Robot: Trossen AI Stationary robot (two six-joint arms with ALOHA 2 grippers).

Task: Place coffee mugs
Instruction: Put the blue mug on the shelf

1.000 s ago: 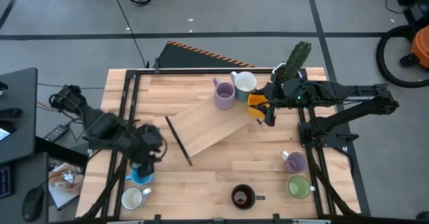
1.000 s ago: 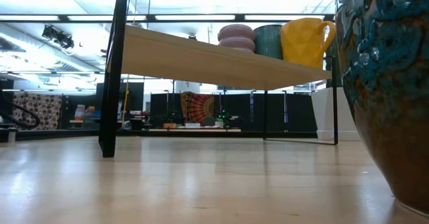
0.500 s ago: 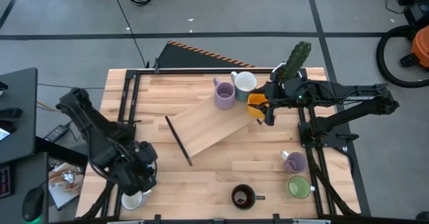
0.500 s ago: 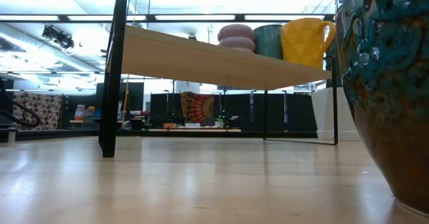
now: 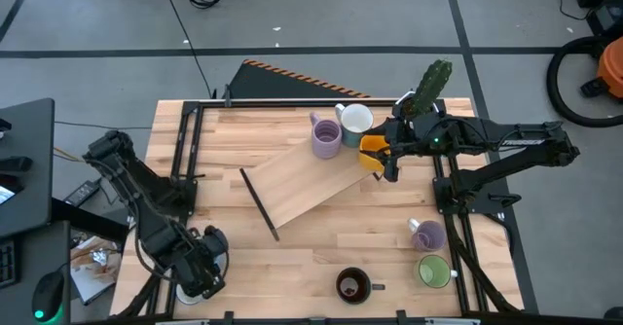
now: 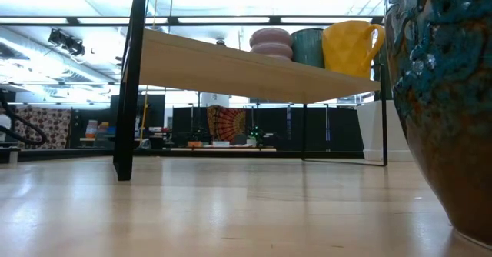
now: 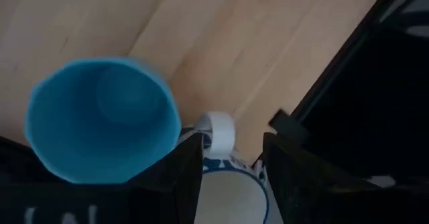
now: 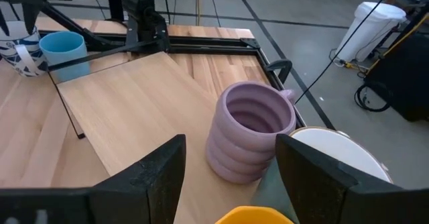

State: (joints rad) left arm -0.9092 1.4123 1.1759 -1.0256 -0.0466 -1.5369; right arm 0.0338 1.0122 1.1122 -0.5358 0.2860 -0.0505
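My left gripper (image 5: 201, 270) hangs open at the table's near left corner. Its fingers stand on either side of the handle (image 7: 218, 131) of a white mug (image 7: 224, 194), with a blue mug (image 7: 100, 120) beside it. My right gripper (image 5: 391, 164) is open just above an orange mug (image 5: 373, 152). That mug stands on a raised wooden board (image 5: 302, 184) with a lavender mug (image 5: 326, 135) and a white mug (image 5: 356, 121). A second lavender mug (image 5: 426, 234), a green mug (image 5: 434, 270) and a dark brown mug (image 5: 352, 284) stand on the table.
A cactus pot (image 5: 433, 84) stands at the far right corner behind my right arm. The board rests on thin black legs (image 6: 127, 88) with open room beneath. The dark brown mug (image 6: 442, 111) fills the right of the low view. Bare table lies between the board and the near edge.
My left gripper has moved toward the table's near edge, from above the blue mug to over the white mug at the near left corner. It now hides the blue mug in the high view. My right arm has kept still.
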